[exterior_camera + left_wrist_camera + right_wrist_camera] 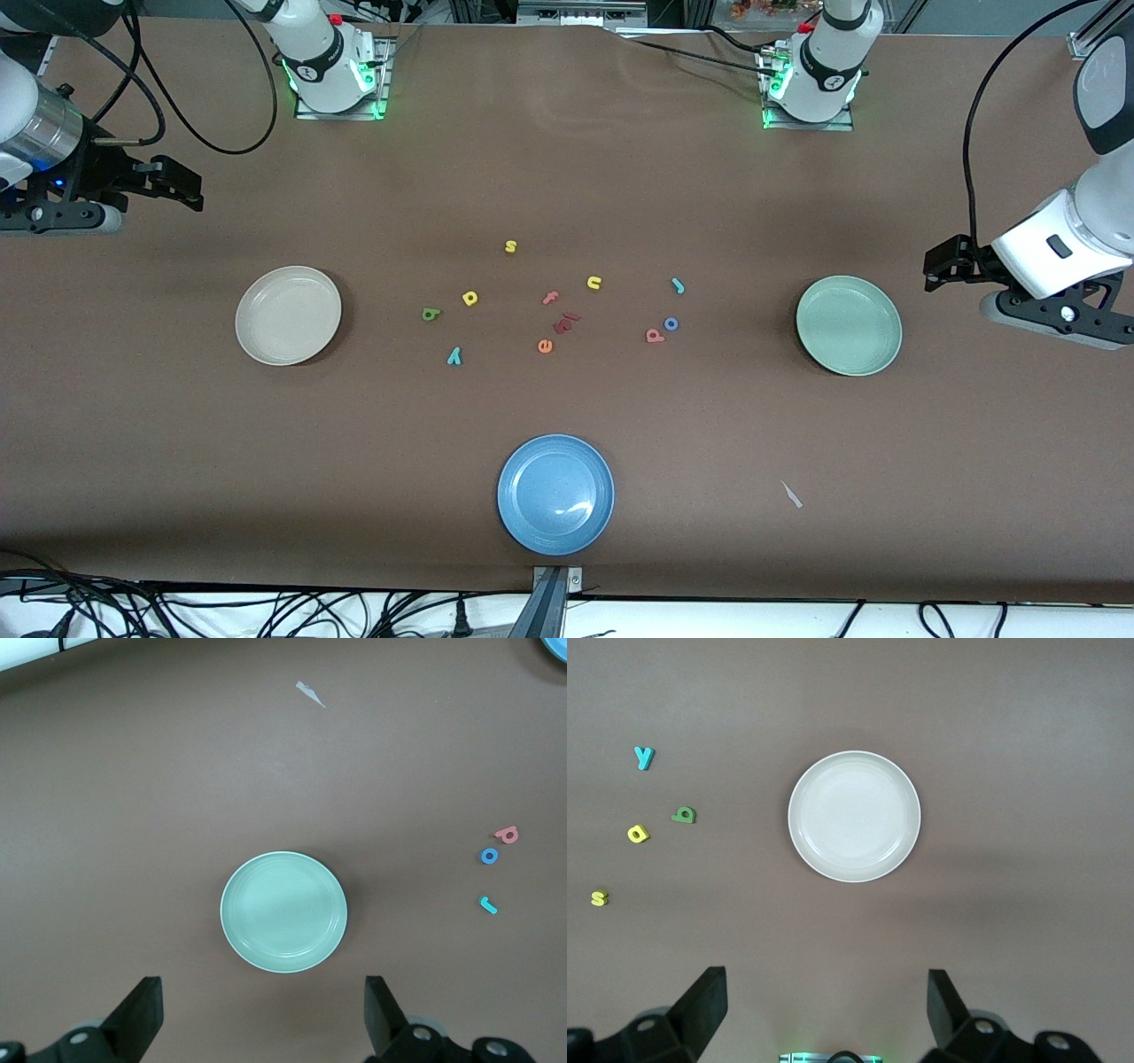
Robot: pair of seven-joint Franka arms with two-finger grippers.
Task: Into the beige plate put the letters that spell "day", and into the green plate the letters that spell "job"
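Here we see both plates bare, beige plate (288, 315), green plate (849, 325), loose letters between them, left gripper (263, 1014) and right gripper (827, 1008) waiting, fingers wide.

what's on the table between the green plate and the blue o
Nothing: bare brown table separates the green plate from the blue o, shown in the front and left wrist views.

Bare brown table (567, 177) around loose letter cluster (554, 306), between beige plate (288, 315) and green plate (849, 325).
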